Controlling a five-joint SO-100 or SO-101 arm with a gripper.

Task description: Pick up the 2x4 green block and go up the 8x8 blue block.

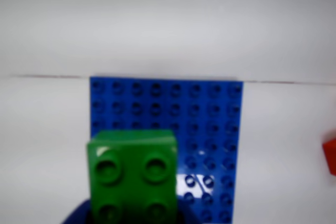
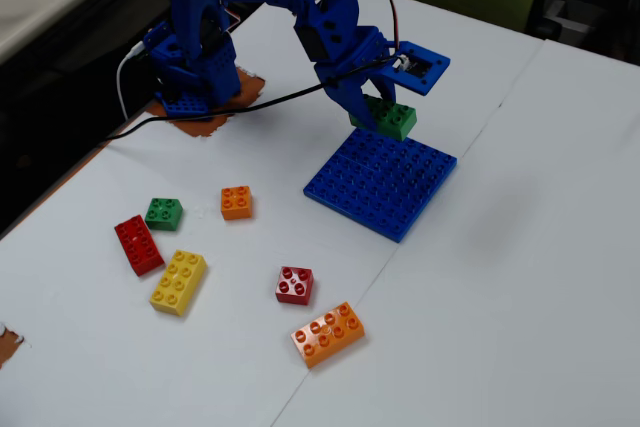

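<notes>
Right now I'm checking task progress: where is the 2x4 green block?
In the fixed view, the 2x4 green block is held in the gripper just above the far edge of the 8x8 blue block, right of the arm's base.

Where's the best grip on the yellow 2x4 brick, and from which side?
Grip the yellow brick across its two long side faces, near the middle, coming straight down from above. It lies flat, studs up, so the smooth parallel sides suit the jaws and the narrow width fits between them. Turn the wrist to match its slant. The red brick lies nearby, but its sides look clear.
</notes>
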